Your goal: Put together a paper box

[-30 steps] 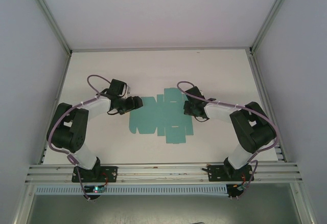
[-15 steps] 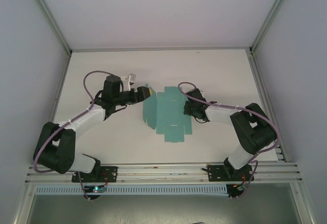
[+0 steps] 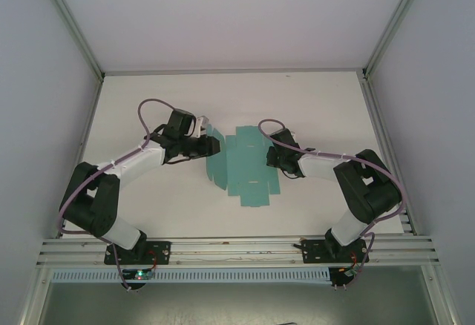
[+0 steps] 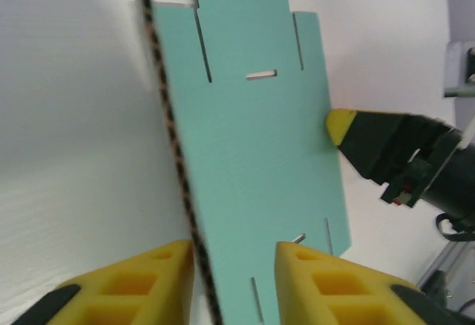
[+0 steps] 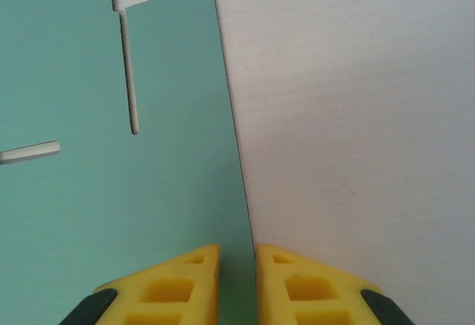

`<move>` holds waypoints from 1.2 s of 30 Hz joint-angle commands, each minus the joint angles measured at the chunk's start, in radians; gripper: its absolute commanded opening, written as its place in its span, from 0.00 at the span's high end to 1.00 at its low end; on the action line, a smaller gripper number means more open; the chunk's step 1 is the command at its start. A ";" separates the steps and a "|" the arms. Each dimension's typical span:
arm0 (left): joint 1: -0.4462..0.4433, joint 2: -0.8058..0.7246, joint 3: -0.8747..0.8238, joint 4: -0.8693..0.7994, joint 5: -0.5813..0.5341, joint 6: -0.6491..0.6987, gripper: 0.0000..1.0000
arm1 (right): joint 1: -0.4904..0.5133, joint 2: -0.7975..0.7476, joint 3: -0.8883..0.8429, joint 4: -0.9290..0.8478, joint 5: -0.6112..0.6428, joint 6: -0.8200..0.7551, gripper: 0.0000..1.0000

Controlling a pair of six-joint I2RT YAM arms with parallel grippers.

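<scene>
The paper box [image 3: 249,165] is a flat teal die-cut sheet with slits and flaps, lying mid-table. My left gripper [image 3: 215,145] sits at its left side. In the left wrist view the sheet [image 4: 252,139] has its left flap raised edge-on, and that dark edge runs between my left gripper's [image 4: 234,254] yellow fingers [image 4: 141,280]. It lies against the left finger and the jaws stand apart. My right gripper [image 3: 269,158] is at the sheet's right edge. In the right wrist view its jaws [image 5: 237,254] are nearly together, with the edge of the card [image 5: 111,191] between them.
The white table [image 3: 148,206] is walled by metal frame rails left and right [image 3: 89,125]. The right gripper's yellow tip [image 4: 340,126] touches the sheet's far edge in the left wrist view. Bare tabletop lies right of the sheet [image 5: 356,117].
My left arm swung in to the sheet's left edge and its jaws narrowed. The sheet's left part has lifted, so it looks narrower from above. The right gripper stayed at the right edge.
</scene>
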 commanded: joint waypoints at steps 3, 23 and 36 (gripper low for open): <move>-0.012 -0.045 0.046 -0.104 -0.062 0.095 0.93 | -0.028 -0.047 -0.065 -0.124 -0.171 -0.041 0.68; 0.033 -0.479 -0.043 0.362 0.273 0.007 1.00 | -0.472 -0.759 -0.091 -0.026 -0.915 -0.186 0.15; 0.034 -0.517 -0.056 0.381 0.255 -0.005 1.00 | -0.499 -0.678 -0.086 0.102 -1.017 -0.159 0.27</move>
